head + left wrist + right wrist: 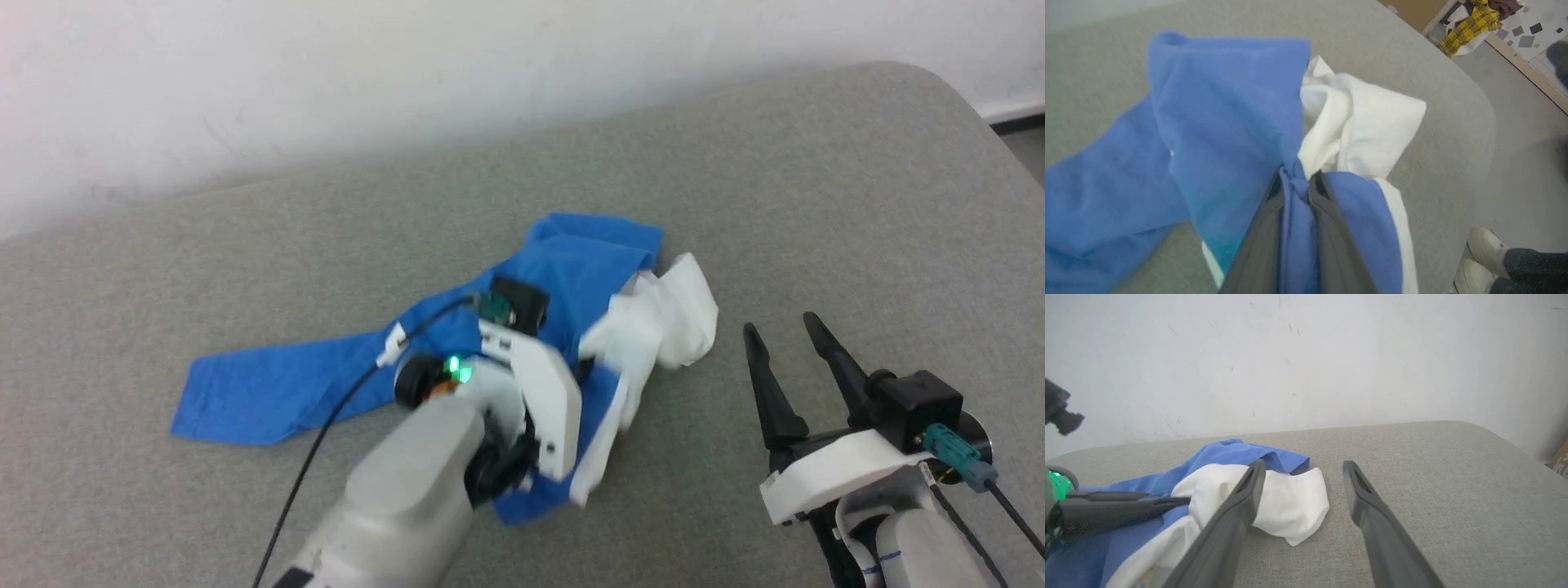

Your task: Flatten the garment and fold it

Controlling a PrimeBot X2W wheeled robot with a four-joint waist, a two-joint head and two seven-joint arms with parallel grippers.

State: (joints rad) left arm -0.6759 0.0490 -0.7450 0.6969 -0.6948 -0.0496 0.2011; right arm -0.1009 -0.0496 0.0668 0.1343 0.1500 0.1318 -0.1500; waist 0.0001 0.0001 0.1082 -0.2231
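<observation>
The garment [571,253] lies crumpled in the middle of the grey table. One blue sleeve [269,392] stretches out flat to the left, and the white body [669,318] is bunched on the right. My left gripper [1298,179] is shut on a pinched fold of blue cloth, with the garment [1229,122] spreading away from its fingers. In the head view my left wrist [531,392] hangs over the pile and covers the fingers. To the right of the white bunch, my right gripper [777,325] stands open and holds nothing. Its fingertips [1259,465] are just short of the garment [1290,498].
The grey padded table [816,204] runs back to a white wall [326,65] and has a rounded far right corner. Beyond its edge, the left wrist view shows floor, a person's white shoes [1482,253] and a yellow plaid cloth [1470,24].
</observation>
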